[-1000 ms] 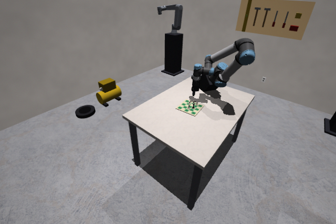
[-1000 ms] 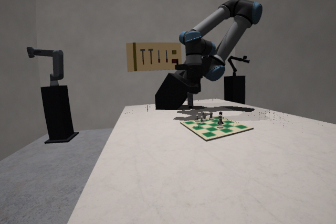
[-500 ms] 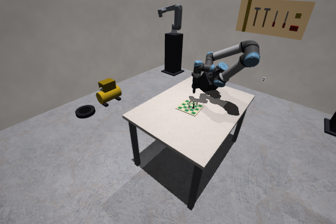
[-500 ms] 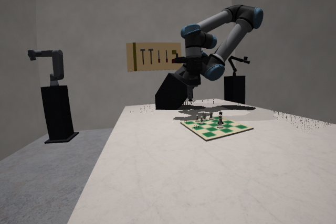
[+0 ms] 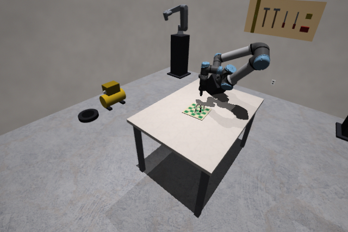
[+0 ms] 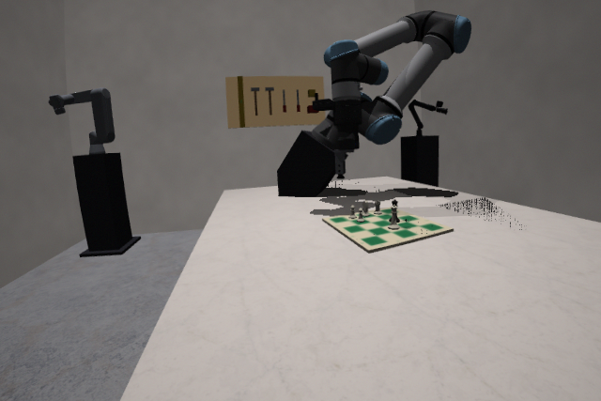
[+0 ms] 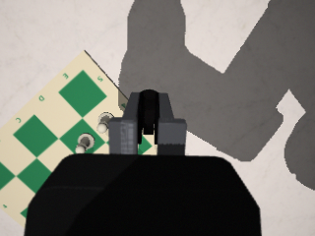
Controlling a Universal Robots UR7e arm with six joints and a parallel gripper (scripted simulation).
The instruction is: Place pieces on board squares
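The small green and cream chessboard [image 5: 196,111] lies on the white table; it also shows in the exterior view [image 6: 387,228] and at the left of the wrist view [image 7: 54,133]. My gripper [image 7: 149,108] is shut on a small black piece, which I take to be the black knight [image 7: 148,110], and holds it well above the table, just past the board's edge by the digit 5. The gripper also shows in the top and exterior views [image 5: 200,93] [image 6: 341,174]. Two white pieces [image 7: 103,121] [image 7: 85,143] stand on squares near that edge. A taller black piece [image 6: 393,213] stands further in.
The arm's black base block [image 6: 305,163] stands on the table behind the board. A yellow motor [image 5: 112,94] and a tyre [image 5: 88,115] lie on the floor. Other arms on black pedestals [image 6: 99,192] stand away from the table.
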